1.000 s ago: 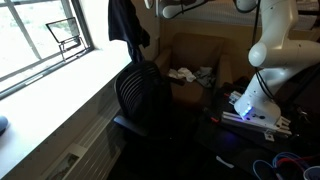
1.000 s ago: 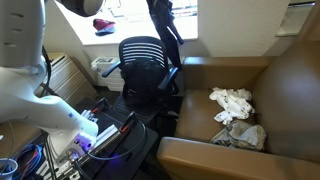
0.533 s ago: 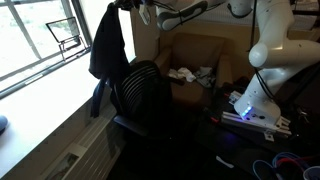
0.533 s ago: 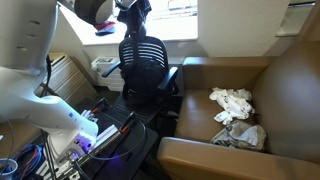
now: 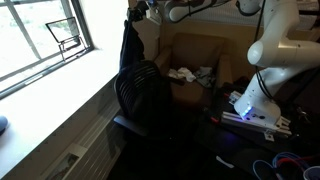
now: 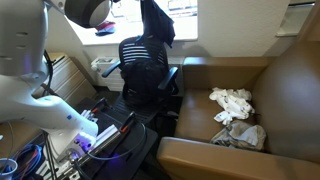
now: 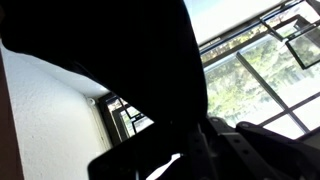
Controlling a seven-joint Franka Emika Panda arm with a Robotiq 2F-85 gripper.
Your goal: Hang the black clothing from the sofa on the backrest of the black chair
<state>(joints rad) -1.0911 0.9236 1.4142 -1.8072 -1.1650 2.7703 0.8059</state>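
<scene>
In an exterior view, the gripper (image 5: 137, 12) is clenched on the black clothing (image 5: 129, 45), which hangs in the air at 12 o'clock of the black chair (image 5: 140, 95); its lower edge looks to reach the backrest top. The sofa (image 5: 200, 50) lies at 3 o'clock of the chair, with a white cloth (image 5: 186, 73) on its seat.

In an exterior view, the clothing (image 6: 157, 20) dangles above the chair (image 6: 145, 65), and the sofa (image 6: 250, 140) is at 4 o'clock.

In the wrist view, the clothing (image 7: 100, 50) fills about a third of the frame, with a window (image 7: 265, 75) at 3 o'clock.
</scene>
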